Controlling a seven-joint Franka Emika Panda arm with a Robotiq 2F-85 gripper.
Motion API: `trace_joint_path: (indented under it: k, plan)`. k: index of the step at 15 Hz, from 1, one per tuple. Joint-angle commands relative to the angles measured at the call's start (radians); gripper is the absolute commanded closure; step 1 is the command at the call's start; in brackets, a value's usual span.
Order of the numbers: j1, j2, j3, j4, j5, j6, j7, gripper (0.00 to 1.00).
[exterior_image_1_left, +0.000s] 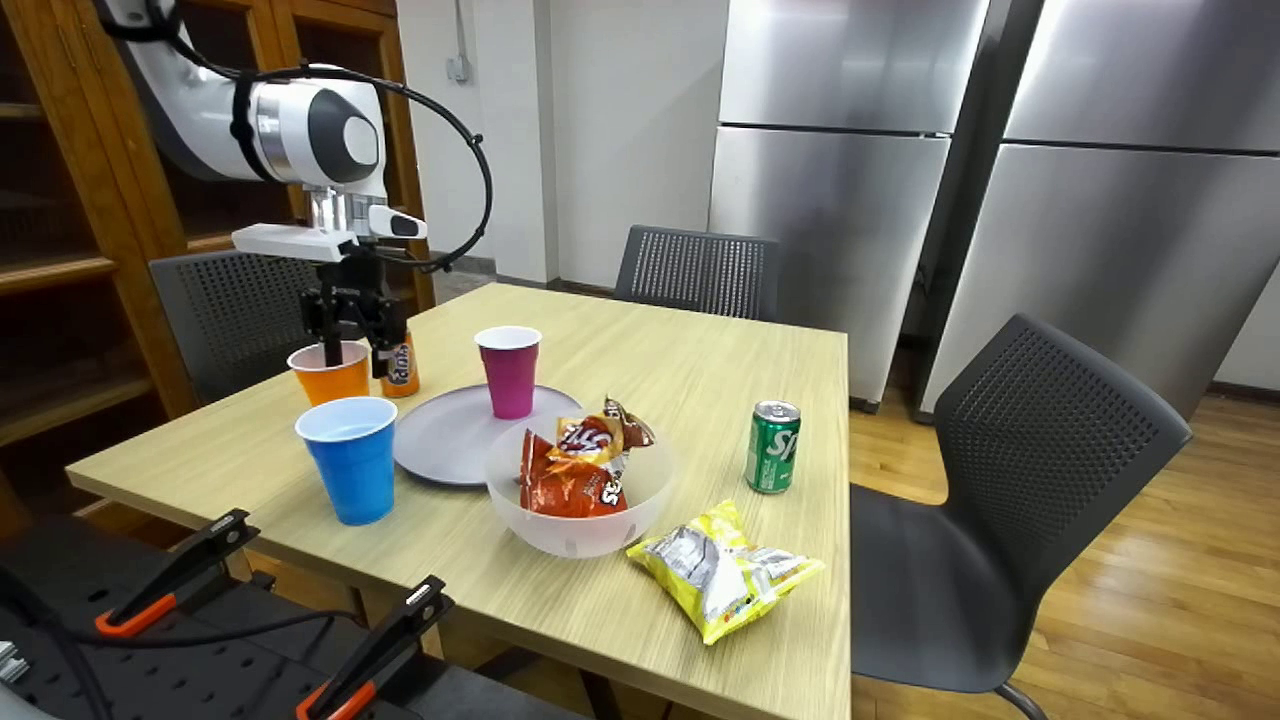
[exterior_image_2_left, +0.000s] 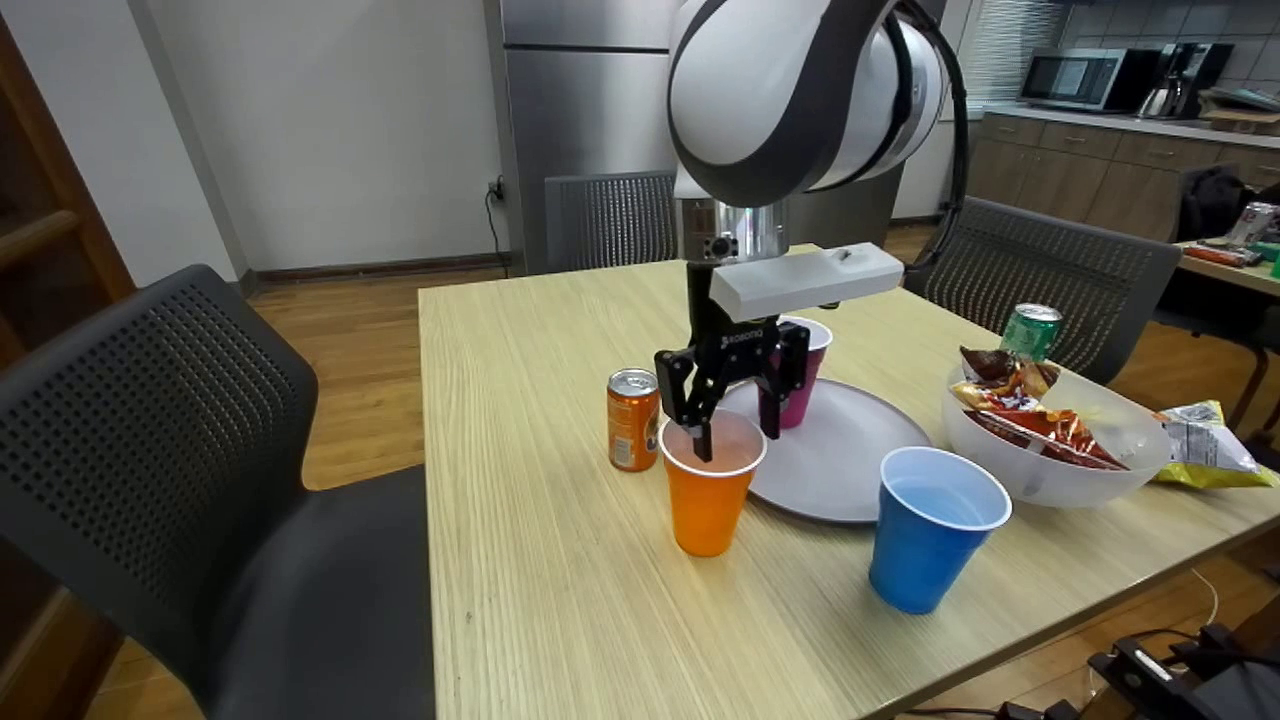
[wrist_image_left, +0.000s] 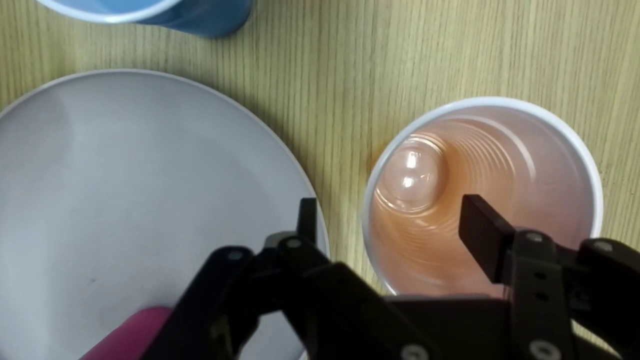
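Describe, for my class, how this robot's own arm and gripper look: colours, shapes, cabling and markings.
The arm is glossy white with dark grey panels and rounded joints. A black cable loops outside it, fastened with black straps. Below a shiny silver collar and a white bar-shaped housing is the black gripper, with linked, slim fingers and small pale lettering, seemingly Robotiq.

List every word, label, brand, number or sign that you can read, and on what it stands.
"Fanta": orange can
"SP", then cut off: green can
Probably "RECYCLE": same can
"ROBOTIQ": gripper
Too creased, small or blurred to read: the piled wrappers, the yellow packet, other can print.
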Motion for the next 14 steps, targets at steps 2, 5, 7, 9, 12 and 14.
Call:
trace_joint_path:
  k: [2, 5, 7, 9, 12, 14]
  plan:
    - [-0.029, -0.011, 0.033, -0.018, 0.051, 0.006, -0.053, 0.64]
    - [-0.030, -0.012, 0.035, -0.021, 0.071, -0.002, -0.065, 0.86]
    - [-0.030, -0.015, 0.035, -0.025, 0.077, -0.005, -0.066, 0.99]
    - [-0.030, -0.019, 0.034, -0.031, 0.080, -0.007, -0.066, 1.00]
    - [-0.031, -0.036, 0.038, -0.045, 0.089, 0.000, -0.069, 0.99]
    - [-0.032, -0.054, 0.041, -0.059, 0.096, 0.009, -0.072, 0.99]
